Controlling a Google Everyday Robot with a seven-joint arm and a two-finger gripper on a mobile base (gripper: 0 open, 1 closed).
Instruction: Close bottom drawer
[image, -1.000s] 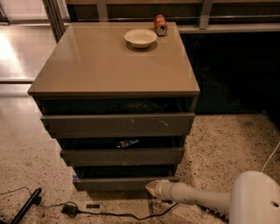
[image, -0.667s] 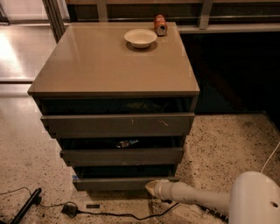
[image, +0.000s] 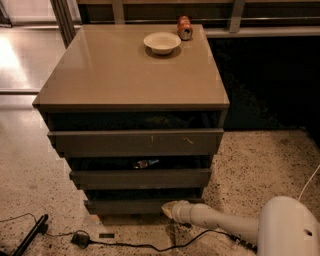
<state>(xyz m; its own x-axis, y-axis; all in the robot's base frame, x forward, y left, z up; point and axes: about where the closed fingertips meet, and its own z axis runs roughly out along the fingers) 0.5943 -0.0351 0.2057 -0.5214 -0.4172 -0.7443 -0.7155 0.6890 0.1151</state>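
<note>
In the middle of the view stands the bench (image: 130, 75), a grey-brown chest with a flat top and three drawers without handles. It sits on a speckled floor (image: 260, 160).

From the lower right corner the white body of the robot (image: 287, 227) sends its arm (image: 215, 222) low over the floor. It is stretched at a downward slant, probably because the target sits at the very foot of the bench.

All three drawers are pulled out a little, each with a dark gap above its front. The top drawer (image: 135, 142) has pale scratches, and the middle drawer (image: 140, 178) shows a small bright thing inside its gap.

The bottom drawer (image: 125, 206) is the lowest and looks the narrowest, with a plain front, and it is not yet shut. It lies directly to the left of the claw (image: 170, 210), which is at the right part of the front panel and seems to touch it or be just beside it. This placing suits a push more than a grasp, since the panel offers nothing to hold. Whether the claw is wide or narrow cannot be told.

A pale bowl (image: 162, 42) and a can (image: 184, 27) rest at the back of the bench top, well apart from the work. A black cable (image: 125, 245) lies on the floor below the arm.
</note>
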